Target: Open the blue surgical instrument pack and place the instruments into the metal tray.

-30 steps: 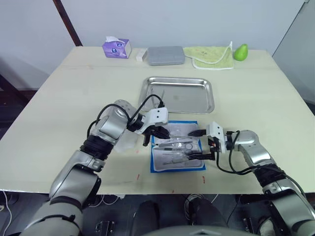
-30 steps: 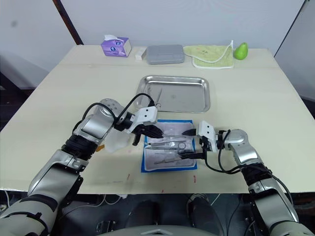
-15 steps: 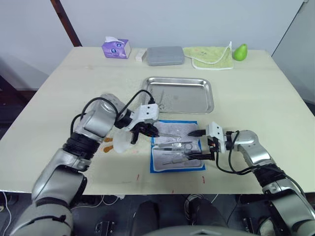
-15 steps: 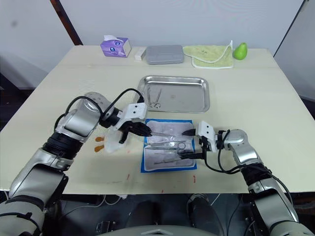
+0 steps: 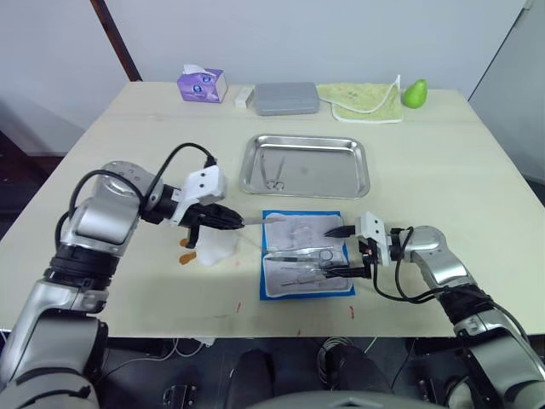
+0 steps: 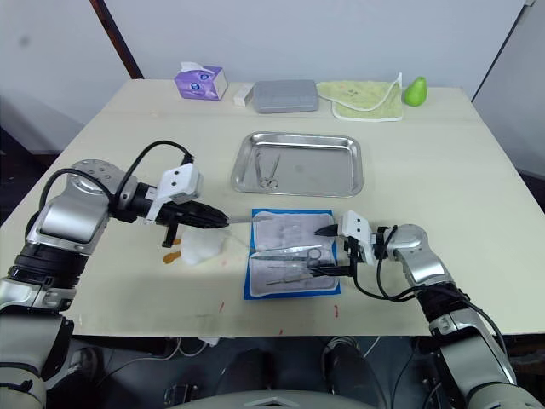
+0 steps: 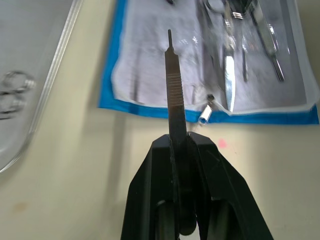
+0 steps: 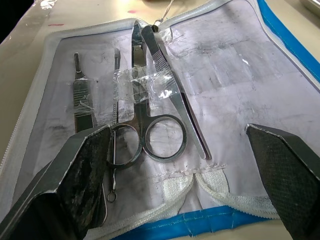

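The blue surgical instrument pack (image 5: 307, 265) lies open on the near table, whitish lining up, with scissors (image 8: 156, 131), forceps (image 8: 167, 80) and other thin instruments (image 8: 82, 97) inside. My left gripper (image 5: 234, 220) hovers just left of the pack, shut on a thin flat metal handle (image 7: 175, 95) whose tip points over the pack's far left corner. My right gripper (image 5: 345, 252) rests at the pack's right edge, open, with fingers (image 8: 75, 185) spread on either side of the ring handles. The metal tray (image 5: 358, 175) sits behind the pack and holds one pair of scissors (image 5: 272, 171) and another thin metal instrument.
A crumpled piece of clear plastic (image 5: 215, 248) lies left of the pack, under my left gripper. Along the far edge stand a purple tissue box (image 5: 201, 83), a grey case (image 5: 288, 96), a green cloth (image 5: 366, 100) and a green pear (image 5: 415, 91).
My left arm has swung back to the left, off the pack, drawing the thin metal handle with it. The right gripper has stayed put.
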